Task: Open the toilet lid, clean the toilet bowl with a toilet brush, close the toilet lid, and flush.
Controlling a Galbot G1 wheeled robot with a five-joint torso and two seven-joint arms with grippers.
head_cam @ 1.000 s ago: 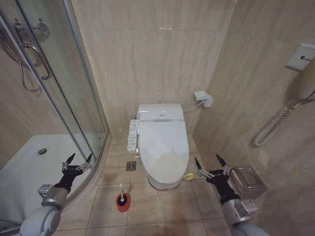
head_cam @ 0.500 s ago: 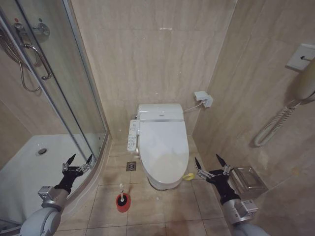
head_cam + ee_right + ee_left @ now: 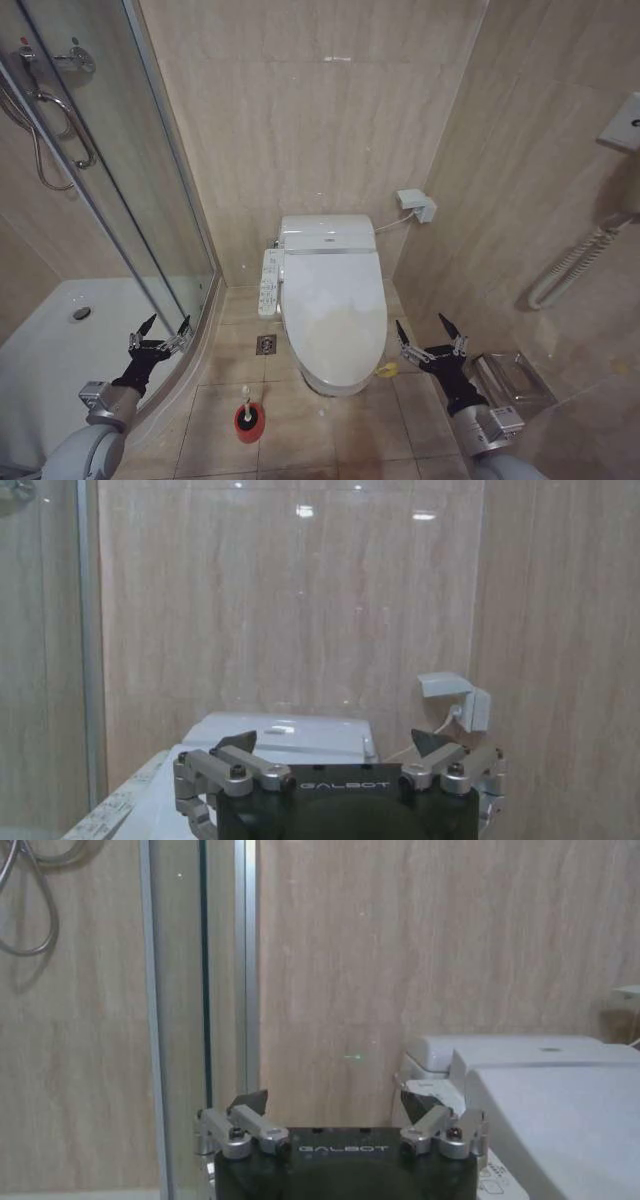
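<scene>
Shower enclosure [image 3: 110,200]: glass-walled, at my left, its white tray [image 3: 50,350] on the floor beside the toilet
Toilet bowl [image 3: 330,378]: centred against the tiled back wall, rounded front facing me; button panel [image 3: 270,282] on its side nearest the shower
Toilet lid [image 3: 335,305]: down flat over the bowl, glossy white; a yellow-green loop [image 3: 385,370] shows at its edge on my right
My right claw [image 3: 430,333]: raised beside the bowl's front on my right, fingers spread, gripping nothing, clear of the lid
My left claw [image 3: 160,331]: held up near the shower's edge, fingers likewise spread and empty
Toilet brush [image 3: 247,402]: upright in its red cup holder [image 3: 248,422] on the floor tiles; left of the bowl's front, between it and my left claw
</scene>
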